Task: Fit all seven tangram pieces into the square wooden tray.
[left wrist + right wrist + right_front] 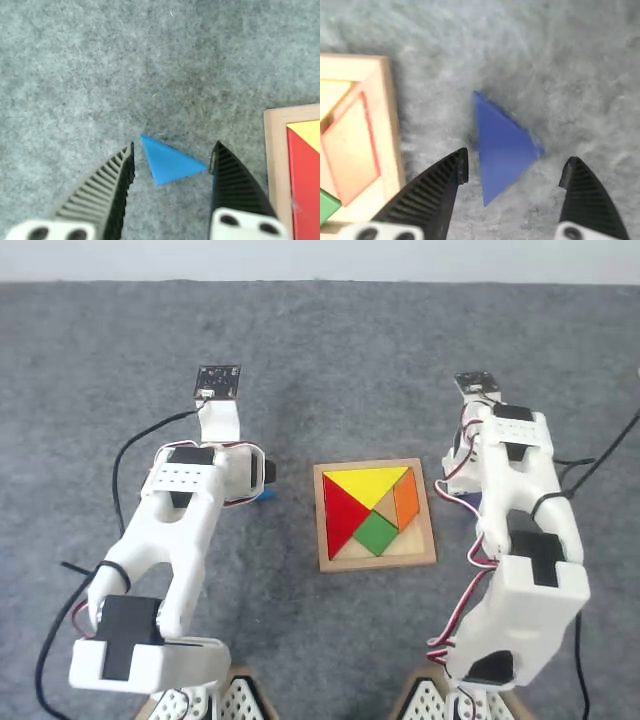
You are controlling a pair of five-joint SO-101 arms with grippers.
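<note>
The square wooden tray (375, 564) lies mid-table, holding a yellow triangle (368, 483), a red triangle (340, 515), a green square (376, 533) and an orange parallelogram (406, 500). A light blue triangle (170, 162) lies flat on the carpet left of the tray, and my left gripper (174, 147) stands open around it. On the tray's other side lies a darker blue triangle (502, 145) with my right gripper (517, 156) open over it, one finger to each side. The tray's rim (385, 125) is close beside the right gripper.
Grey carpet covers the table. Both arm bases stand at the near edge, with cables trailing beside them. Bare wood shows along the tray's near side (410, 542).
</note>
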